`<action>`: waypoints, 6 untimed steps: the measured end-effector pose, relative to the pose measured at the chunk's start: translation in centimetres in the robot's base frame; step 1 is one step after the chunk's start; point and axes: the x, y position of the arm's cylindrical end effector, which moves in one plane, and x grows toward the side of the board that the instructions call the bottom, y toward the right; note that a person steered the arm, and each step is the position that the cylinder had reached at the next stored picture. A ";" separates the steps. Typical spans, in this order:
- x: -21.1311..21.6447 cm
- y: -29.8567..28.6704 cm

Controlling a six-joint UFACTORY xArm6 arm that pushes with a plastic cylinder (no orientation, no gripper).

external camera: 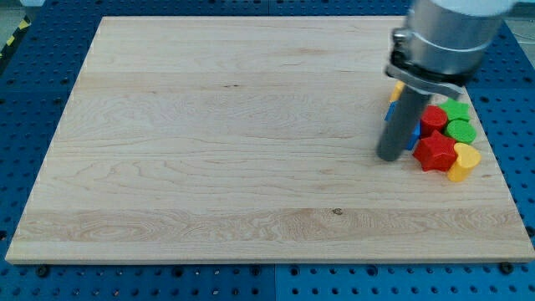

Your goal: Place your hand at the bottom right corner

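Note:
My tip [389,156] rests on the wooden board [209,150] at the view's right, just left of a tight cluster of blocks. The cluster holds a red star block [434,153], a red cylinder [432,119], a green star block [456,109], a green cylinder [461,130], a yellow heart-shaped block [463,160], and a blue block [414,133] partly hidden behind the rod. A yellow block [396,90] peeks out beside the rod's upper part. The tip is near the blue block; whether it touches is unclear.
The board lies on a blue perforated table [33,58]. The arm's grey body [443,38] hangs over the board's upper right.

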 end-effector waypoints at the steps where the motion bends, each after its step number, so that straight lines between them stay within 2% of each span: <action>1: -4.2 -3.4; 2: -8.7 -4.5; 3: -9.0 -4.5; 4: -6.0 -5.7; 5: 0.1 -5.1; 6: 7.6 -2.0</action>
